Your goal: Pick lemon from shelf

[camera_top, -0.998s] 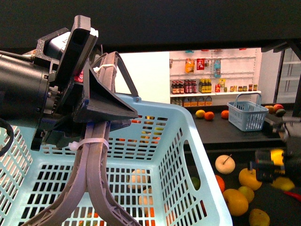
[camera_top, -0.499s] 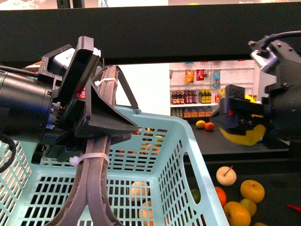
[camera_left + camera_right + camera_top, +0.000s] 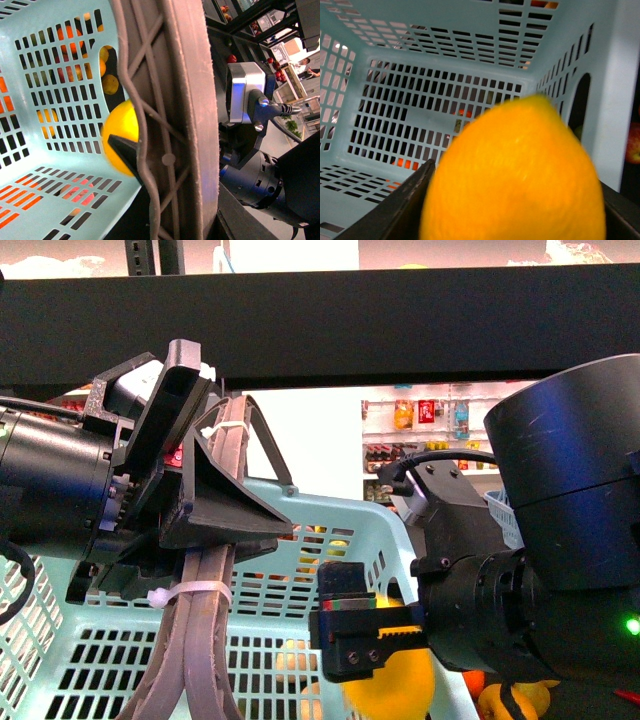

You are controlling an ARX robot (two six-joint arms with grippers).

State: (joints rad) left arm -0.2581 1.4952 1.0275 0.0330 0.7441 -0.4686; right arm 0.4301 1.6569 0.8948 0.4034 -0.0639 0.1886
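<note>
The right pincer [image 3: 375, 640] is clenched on the lemon [image 3: 398, 685], holding it just inside the right wall of the blue basket [image 3: 335, 508], above its floor (left pincer [image 3: 212, 538] grips the grey handle [image 3: 200, 640])

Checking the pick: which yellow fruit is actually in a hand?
The lemon, clamped in the right hand inside the blue basket; the other fruits lie loose beyond the basket's slotted walls.

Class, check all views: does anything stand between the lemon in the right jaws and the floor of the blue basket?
Nothing visible does. The lemon, clamped by the right gripper, hangs inside the open basket, with only clear space between it and the slotted floor.
</note>
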